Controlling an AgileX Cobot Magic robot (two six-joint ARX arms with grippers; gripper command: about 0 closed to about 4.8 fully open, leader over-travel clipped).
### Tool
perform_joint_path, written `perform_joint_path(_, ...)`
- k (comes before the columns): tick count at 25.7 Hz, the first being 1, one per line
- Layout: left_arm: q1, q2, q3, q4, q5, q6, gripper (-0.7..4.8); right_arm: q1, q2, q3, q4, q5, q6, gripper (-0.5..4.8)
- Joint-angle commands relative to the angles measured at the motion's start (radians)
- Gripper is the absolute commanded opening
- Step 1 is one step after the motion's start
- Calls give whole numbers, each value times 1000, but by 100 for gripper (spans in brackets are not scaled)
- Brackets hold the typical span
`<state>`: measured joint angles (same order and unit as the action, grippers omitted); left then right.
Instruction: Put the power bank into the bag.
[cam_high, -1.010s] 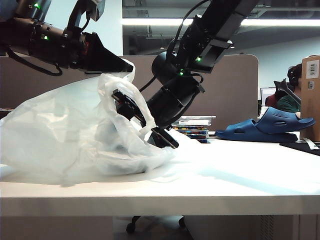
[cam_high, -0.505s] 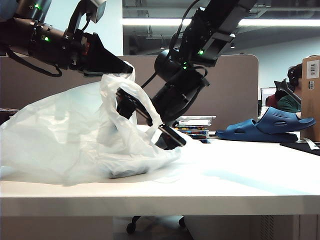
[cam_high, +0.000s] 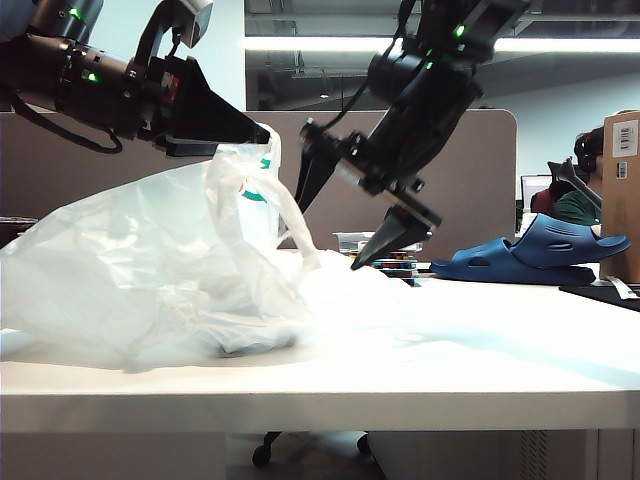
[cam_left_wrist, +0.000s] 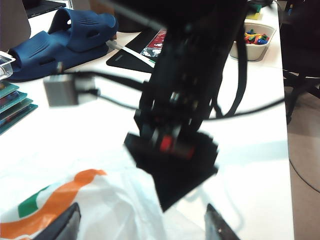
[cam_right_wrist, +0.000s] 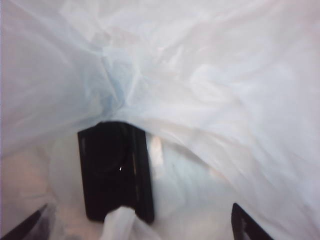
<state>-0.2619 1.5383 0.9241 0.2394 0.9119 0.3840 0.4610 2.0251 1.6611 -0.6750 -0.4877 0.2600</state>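
Observation:
The bag lies crumpled on the left of the table, its handle standing up at the tip of my left gripper. In the left wrist view that gripper is open, with the bag's printed plastic between the spread fingers. The power bank, a flat black slab, rests inside the bag and shows as a dark patch through the plastic. My right gripper hangs open above the bag's mouth, clear of the power bank. In its own view the right gripper holds nothing.
Dark blue sandals sit at the right rear of the table, beside a stack of flat boxes. A cardboard box stands at the far right. A bowl of coloured pieces is near the table's far end.
My right gripper has come up and to the right out of the bag, leaving the power bank inside. My left gripper's jaws have opened at the handle.

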Motion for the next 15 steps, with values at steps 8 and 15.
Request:
perform_joint_path(8,2,-128,2,-1,-199,-4,306,-77,-100,0,-97,26,-79,479)
perform_joint_path(15,2,-273,3,-39,-621,-3,305,-167,-202,0,-141,72,-91,211)
